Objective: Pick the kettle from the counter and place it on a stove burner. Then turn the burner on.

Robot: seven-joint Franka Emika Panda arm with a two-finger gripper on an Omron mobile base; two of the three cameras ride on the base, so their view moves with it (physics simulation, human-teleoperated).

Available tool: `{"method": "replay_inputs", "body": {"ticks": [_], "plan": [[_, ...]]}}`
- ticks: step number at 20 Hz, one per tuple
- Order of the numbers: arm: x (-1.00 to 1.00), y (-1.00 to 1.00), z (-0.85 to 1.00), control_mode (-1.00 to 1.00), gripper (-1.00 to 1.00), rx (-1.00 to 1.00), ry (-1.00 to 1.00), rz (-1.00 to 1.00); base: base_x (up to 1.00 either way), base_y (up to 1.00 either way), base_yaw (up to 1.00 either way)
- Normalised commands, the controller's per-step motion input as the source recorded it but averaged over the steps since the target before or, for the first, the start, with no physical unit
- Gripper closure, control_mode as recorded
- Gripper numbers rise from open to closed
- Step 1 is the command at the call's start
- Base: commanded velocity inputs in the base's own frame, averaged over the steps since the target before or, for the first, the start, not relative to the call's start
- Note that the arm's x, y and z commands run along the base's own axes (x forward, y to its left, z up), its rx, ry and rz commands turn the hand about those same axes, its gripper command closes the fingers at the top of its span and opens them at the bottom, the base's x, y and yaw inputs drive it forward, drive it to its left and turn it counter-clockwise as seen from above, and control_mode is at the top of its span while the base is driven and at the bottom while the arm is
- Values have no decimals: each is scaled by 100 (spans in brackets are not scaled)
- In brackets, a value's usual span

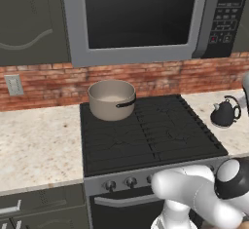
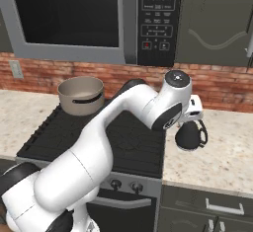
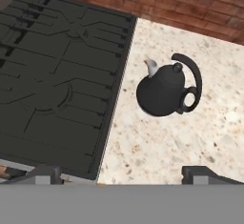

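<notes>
We see the microwave (image 1: 138,18) hanging above the brick wall (image 1: 146,77), with dark cabinets (image 2: 217,23) to its sides. Below it, the pale speckled worktop (image 1: 39,145) runs on both sides of the black cooktop, whose stove burner (image 1: 168,130) grates fill the middle of the left base view. A row of knobs (image 1: 130,181) sits on the stove's front panel. At the back left corner of the cooktop stands a wide beige-grey pot (image 1: 112,99) with a black side handle.

Our white arm (image 2: 99,147) reaches across the stove toward the right-hand stretch of worktop. There the small dark kettle (image 3: 164,92) stands upright on the stone, just beside the cooktop's edge but apart from it, its pale spout pointing toward the stove and its looped handle on the far side from the stove.

Our claw (image 3: 121,174) hovers above the kettle with its jaws spread wide, holding nothing; the two fingertips (image 3: 198,173) show at the bottom of the hand view.
</notes>
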Motion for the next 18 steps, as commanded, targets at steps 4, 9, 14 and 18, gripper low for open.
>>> {"method": "replay_inputs", "body": {"ticks": [4,9,14,18], "plan": [[38,-23,-1,-100,-100,0,0,0,0,0,0],[33,-38,0,-100,-100,3,0,0,0,0,0],[35,-44,0,-100,-100,5,0,0,0,0,0],[47,-41,-7,-100,-100,2,2,3,0,0,0]]}}
